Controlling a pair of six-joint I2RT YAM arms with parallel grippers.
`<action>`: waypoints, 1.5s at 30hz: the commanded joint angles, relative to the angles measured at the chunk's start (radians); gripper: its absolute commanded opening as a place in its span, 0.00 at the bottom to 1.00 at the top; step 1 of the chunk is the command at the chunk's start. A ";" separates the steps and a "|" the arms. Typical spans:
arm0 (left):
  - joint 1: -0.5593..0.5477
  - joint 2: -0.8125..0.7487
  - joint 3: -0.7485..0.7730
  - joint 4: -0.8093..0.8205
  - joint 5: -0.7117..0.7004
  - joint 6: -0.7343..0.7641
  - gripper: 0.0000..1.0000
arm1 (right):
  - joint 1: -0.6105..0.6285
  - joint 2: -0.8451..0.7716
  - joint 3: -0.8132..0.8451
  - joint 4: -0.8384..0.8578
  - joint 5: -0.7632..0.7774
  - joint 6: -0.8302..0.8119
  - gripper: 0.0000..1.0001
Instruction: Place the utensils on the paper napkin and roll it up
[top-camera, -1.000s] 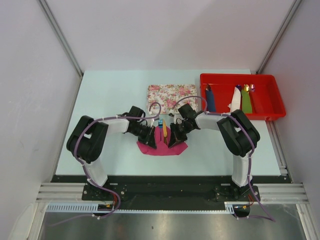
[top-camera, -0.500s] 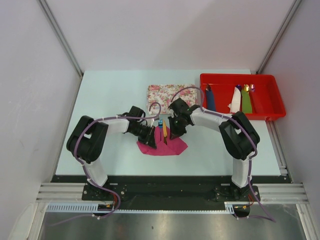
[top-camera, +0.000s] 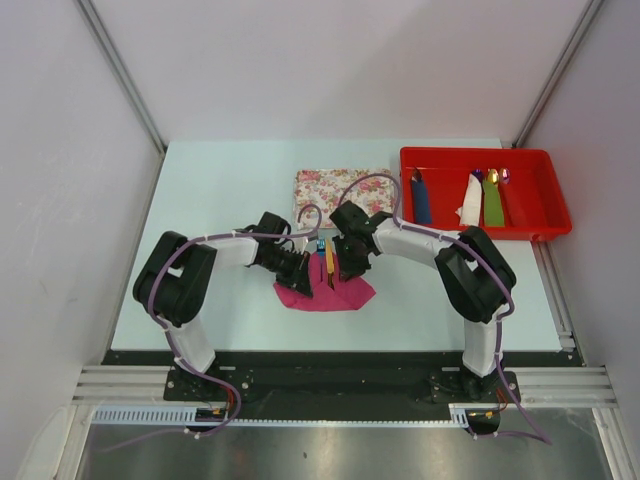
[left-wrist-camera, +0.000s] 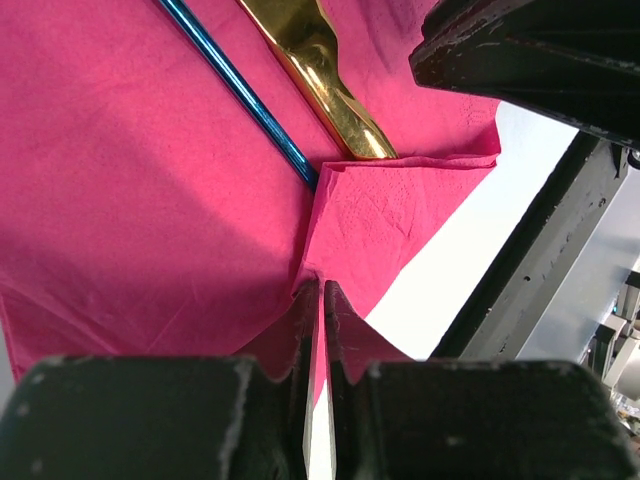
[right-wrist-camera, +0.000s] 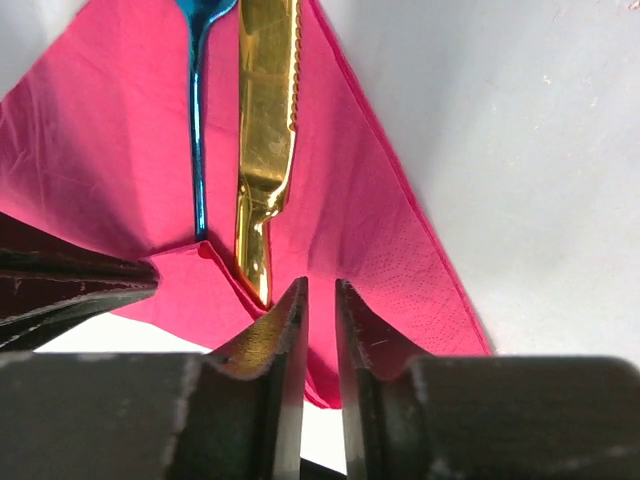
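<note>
Napkin (left-wrist-camera: 130, 200) corner (folded over) seems pinched in left gripper (left-wrist-camera: 320, 292).

Top view: you have no readable text here.
Left wrist view: none legible.
Right wrist view: none legible.

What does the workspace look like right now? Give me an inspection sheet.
Surface: pale table, no spills seen.
Job's things: knife and fork lie side by side on napkin; one corner is folded over their handle ends.
Clutter: floral tray behind napkin; red bin far right, holding rolled bundles.
Left end effector: shut on napkin fold.
Right end effector: narrowly parted over napkin, holding nothing seen.
Cables: purple, looping over both arms; no snag seen.
Surroundings: white walls, metal frame; nothing else seen.
</note>
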 joint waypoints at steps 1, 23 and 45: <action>-0.003 -0.007 -0.002 0.020 -0.029 -0.002 0.10 | 0.013 -0.011 0.039 -0.011 0.027 0.018 0.23; -0.003 -0.001 -0.012 0.029 -0.036 -0.013 0.10 | 0.034 0.041 -0.009 0.046 -0.021 0.048 0.33; 0.005 0.003 -0.016 0.039 -0.035 -0.016 0.09 | 0.036 0.006 -0.021 0.038 0.012 0.039 0.29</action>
